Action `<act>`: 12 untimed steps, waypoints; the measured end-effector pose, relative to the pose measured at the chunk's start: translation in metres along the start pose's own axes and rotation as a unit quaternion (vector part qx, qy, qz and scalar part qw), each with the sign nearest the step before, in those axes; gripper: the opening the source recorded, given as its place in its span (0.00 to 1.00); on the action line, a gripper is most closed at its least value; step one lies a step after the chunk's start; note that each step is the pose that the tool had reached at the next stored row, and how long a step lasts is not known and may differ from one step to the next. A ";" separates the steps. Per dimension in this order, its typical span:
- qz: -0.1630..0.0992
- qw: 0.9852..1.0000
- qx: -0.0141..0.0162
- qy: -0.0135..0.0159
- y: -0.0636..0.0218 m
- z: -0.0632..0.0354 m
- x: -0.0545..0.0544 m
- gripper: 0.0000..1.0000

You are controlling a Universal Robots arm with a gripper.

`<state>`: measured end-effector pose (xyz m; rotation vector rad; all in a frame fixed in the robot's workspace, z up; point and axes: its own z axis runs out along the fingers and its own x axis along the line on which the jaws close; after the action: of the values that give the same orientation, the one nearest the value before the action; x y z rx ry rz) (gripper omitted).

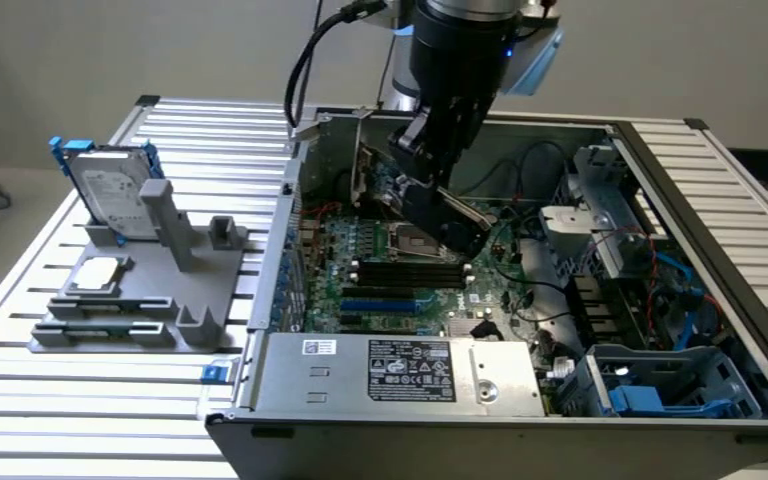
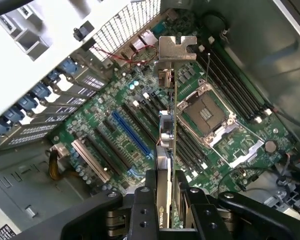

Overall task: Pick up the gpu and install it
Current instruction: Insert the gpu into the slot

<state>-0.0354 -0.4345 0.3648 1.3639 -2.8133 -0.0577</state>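
Observation:
The gpu point(image 1: 444, 215) hangs tilted inside the open computer case point(image 1: 744, 300), a little above the green motherboard point(image 1: 398, 270). My gripper point(image 1: 427, 165) is shut on its upper edge. In the wrist view the gpu point(image 2: 166, 150) is seen edge-on between the black fingers point(image 2: 142, 207), and my gripper point(image 2: 166, 200) clamps it from both sides. Its silver end bracket point(image 2: 176, 49) points toward the case's slotted rear wall. The card's edge hovers between the blue expansion slot point(image 2: 132, 132) and the CPU socket point(image 2: 207, 112), apart from both.
A grey fixture point(image 1: 157, 300) on the slatted table at the exterior view's left holds a silver hard drive in a blue frame point(image 1: 111, 190) and a small silver square module point(image 1: 97, 275). The power supply point(image 1: 398, 370), cables and drive cages crowd the case.

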 end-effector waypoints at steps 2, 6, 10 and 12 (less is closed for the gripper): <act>-0.018 1.000 -0.001 -0.001 -0.0001 0.0015 0.000 0.26; -0.054 0.999 -0.004 -0.004 -0.0002 0.0047 0.000 0.26; -0.091 0.996 -0.007 -0.006 -0.0003 0.0079 0.000 0.26; -0.109 0.994 -0.008 -0.007 -0.0004 0.0095 0.000 0.26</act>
<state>-0.0354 -0.4345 0.3553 1.6674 -2.6556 -0.0926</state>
